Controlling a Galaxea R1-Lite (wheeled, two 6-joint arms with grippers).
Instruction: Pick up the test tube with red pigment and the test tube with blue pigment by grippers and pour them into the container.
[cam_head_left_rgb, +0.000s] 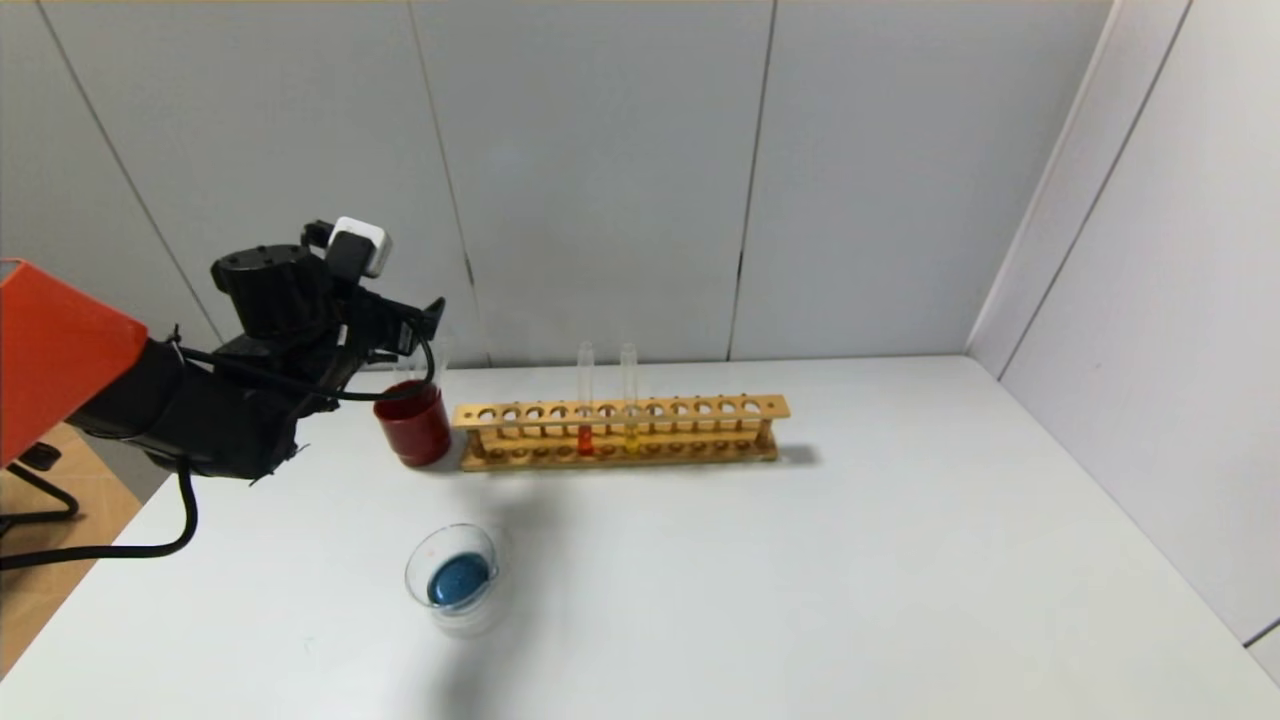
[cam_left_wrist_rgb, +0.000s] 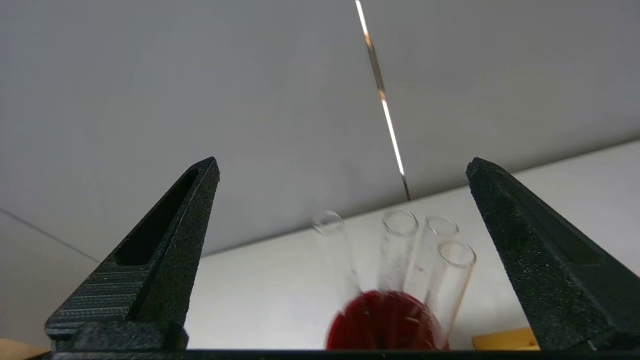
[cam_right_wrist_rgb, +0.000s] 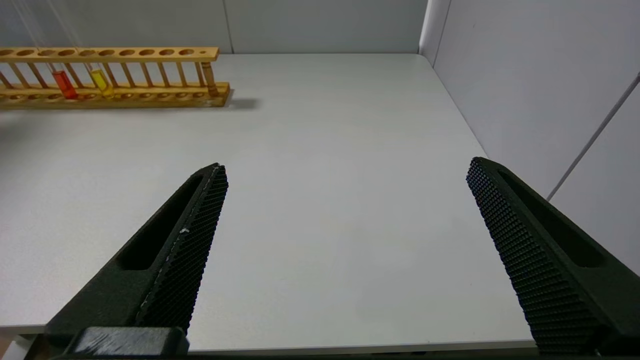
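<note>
Left gripper, jaws wide apart, hovers over empty tubes in the red cup at frame left; next, the rack's red tube.

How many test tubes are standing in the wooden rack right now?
2: the red-liquid tube and the yellow-liquid tube, side by side mid-rack. Empty tubes stand separately in the dark red cup.

Wooden rack stood toward the table's rear. Cup sat touching its left end, empty tubes in it. Container lay before the rack, near its left end. Two filled tubes stood upright in the rack's middle.
</note>
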